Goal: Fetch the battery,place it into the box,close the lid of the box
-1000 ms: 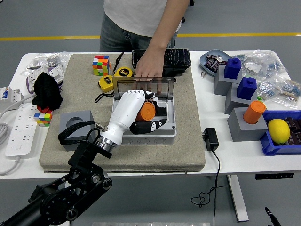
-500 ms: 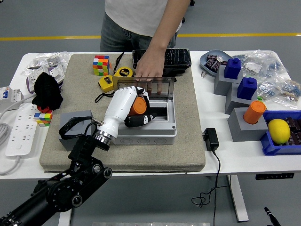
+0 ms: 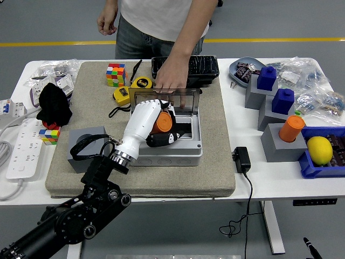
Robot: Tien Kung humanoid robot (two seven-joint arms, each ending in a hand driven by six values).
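Observation:
An orange cylindrical battery (image 3: 163,123) sits in my left hand (image 3: 159,130), whose white palm and black fingers are shut on it. The hand hovers over the left half of the open grey box (image 3: 186,155) on the felt mat. The box's clear lid (image 3: 186,100) stands upright at the back edge, and a person's hand (image 3: 171,79) rests on its top. Part of the box's inside is hidden by my hand. My right arm is out of view.
A grey block with a round hole (image 3: 86,142) lies left of the box, and two yellow tape measures (image 3: 132,89) and a black tray (image 3: 186,69) behind it. A second orange cylinder (image 3: 291,128) stands on a grey block at right, near a blue bin holding a lemon (image 3: 319,149).
My left hand with the battery moved a little left over the box, then drifted slightly back right over it. The person's other hand appeared at the top left.

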